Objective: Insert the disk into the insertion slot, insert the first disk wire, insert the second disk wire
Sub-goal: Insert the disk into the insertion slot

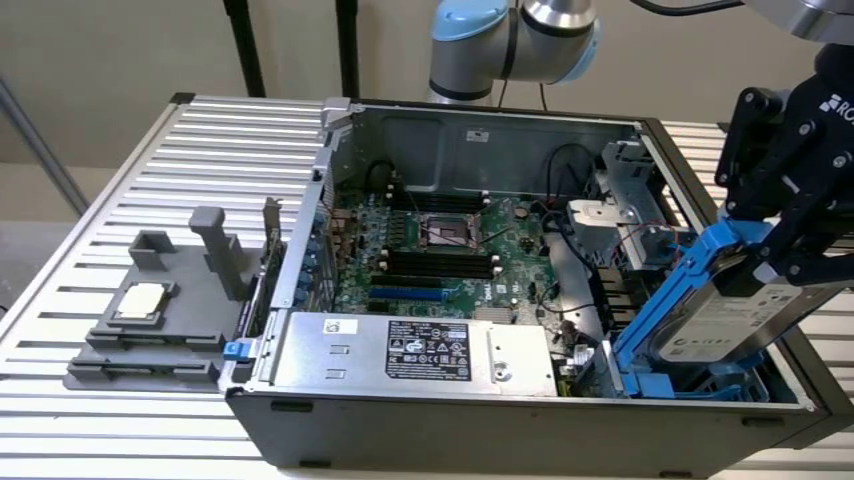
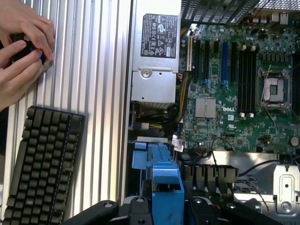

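Grey sheet steel comes first: the near wall of the open computer case, which stands on a ribbed aluminium table. Just behind that wall lies the boxy silver power supply with its black-and-white label.

At the exterior view's right, bright blue plastic rails mark the insertion slot in the drive cage. The disk is a flat silver-grey slab with a white label, clipped in a blue carrier. It stands nearly upright over that slot, its lower end down among the rails and its upper end sticking up above the case's side wall. The carrier hides the lower edge, so I cannot tell whether it touches the rails.

The black gripper reaches down from above, its body cut off by the picture's edge. Its jaws are clamped on the disk's upper end and pointing almost straight down.

Further in lies the green motherboard, with long black memory slots and a square metal socket. Out on the table at the exterior view's left sits a grey plastic fixture carrying a small square chip. Behind the case rises the arm, pale blue and silver, its top cut off.

In the wrist view, a person's hands close around something small and dark, mostly hidden, near a black keyboard.
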`<action>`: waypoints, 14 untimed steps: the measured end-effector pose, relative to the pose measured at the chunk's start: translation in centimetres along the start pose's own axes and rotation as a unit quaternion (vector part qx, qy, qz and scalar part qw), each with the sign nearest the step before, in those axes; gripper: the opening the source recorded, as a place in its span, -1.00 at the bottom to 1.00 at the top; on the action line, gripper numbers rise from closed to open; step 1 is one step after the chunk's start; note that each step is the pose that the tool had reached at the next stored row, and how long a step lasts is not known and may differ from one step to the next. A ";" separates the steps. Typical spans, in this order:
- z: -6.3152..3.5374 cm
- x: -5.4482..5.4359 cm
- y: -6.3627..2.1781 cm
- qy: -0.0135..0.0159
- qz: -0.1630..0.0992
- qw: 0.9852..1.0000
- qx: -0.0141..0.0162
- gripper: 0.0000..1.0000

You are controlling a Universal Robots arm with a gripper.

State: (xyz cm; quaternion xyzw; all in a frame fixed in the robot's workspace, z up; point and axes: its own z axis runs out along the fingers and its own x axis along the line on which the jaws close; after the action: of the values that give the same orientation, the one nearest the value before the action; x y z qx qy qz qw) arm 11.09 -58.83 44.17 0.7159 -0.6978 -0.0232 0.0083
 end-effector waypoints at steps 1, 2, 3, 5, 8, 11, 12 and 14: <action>0.02 0.0 0.00 0.000 0.000 1.000 0.000 -0.35; 0.03 0.0 0.00 0.000 0.000 1.000 0.000 -0.35; 0.05 0.0 0.00 0.000 0.000 1.000 0.000 -0.35; 0.07 -0.1 -0.01 0.000 0.000 1.000 0.000 -0.35; 0.11 -0.2 0.00 0.000 0.000 1.000 0.000 -0.35; 0.13 -0.3 -0.01 0.000 0.000 1.000 0.000 -0.35; 0.13 -0.4 -0.01 0.000 0.000 1.000 0.000 -0.35; 0.15 -0.5 -0.02 0.000 0.000 1.000 0.000 -0.35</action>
State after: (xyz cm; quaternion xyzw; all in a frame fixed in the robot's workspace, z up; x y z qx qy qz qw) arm 11.09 -58.37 44.03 0.7159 -0.6978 -0.0231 0.0084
